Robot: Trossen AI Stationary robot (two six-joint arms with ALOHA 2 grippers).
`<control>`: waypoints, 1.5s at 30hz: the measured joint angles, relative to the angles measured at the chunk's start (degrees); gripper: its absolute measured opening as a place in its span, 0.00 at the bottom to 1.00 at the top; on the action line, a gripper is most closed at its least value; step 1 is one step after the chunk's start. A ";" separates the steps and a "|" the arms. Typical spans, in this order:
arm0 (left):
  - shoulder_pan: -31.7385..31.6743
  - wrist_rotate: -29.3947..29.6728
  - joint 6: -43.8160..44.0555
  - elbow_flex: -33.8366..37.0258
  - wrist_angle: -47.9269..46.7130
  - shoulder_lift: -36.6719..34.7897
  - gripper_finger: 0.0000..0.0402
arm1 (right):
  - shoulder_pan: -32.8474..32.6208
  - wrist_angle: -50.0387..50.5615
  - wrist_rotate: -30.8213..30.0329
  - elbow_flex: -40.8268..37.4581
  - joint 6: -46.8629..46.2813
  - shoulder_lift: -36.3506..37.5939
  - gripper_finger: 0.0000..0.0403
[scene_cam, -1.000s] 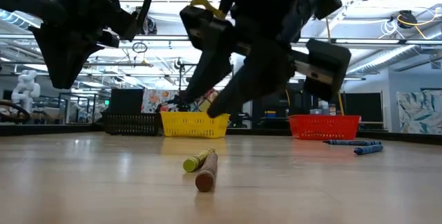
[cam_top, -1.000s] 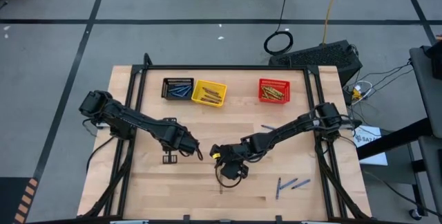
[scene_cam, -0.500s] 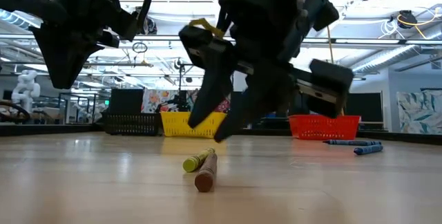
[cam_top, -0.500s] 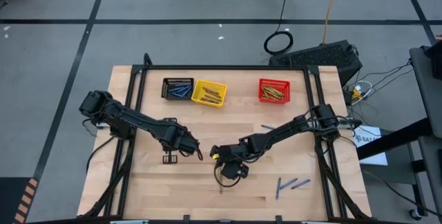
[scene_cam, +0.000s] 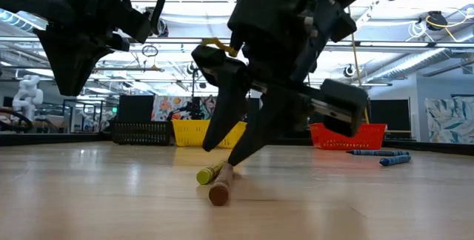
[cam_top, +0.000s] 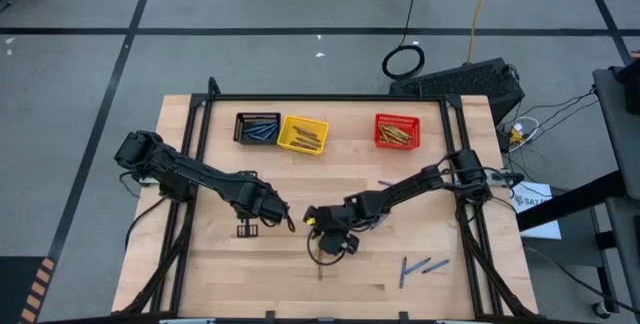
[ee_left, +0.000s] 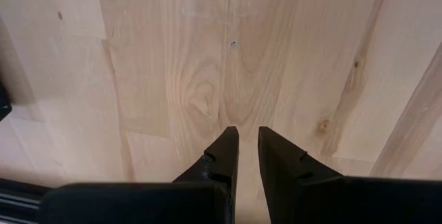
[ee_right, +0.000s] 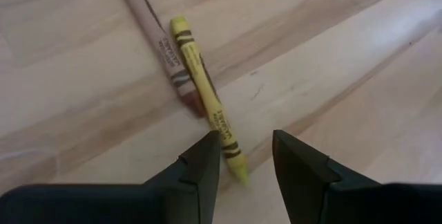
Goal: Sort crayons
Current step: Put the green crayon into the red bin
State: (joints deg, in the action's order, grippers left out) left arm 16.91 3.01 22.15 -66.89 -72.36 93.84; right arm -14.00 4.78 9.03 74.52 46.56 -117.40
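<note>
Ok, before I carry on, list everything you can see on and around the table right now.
Black basket: one, far left of table, holds blue crayons.
Yellow basket: one, touching the black one, holds brownish crayons.
Red basket: one, far right, holds olive-yellow crayons.
Yellow crayon: one, table middle, against the brown one.
Brown crayon: one, same spot.
Loose blue crayons: about three, near right; two more mid right.
Cable coil: one, black, floor.
Left hand: over bare wood, empty.
Right hand: open, fingers straddling the yellow crayon.
</note>
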 joint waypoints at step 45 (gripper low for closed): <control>0.00 0.24 -0.44 0.00 -0.06 0.00 0.12 | 1.18 7.69 -4.37 0.20 -18.83 -0.29 0.00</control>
State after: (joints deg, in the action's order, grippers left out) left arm 16.91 3.25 21.71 -66.89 -72.42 93.84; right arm -12.82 12.47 4.67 74.72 27.72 -117.69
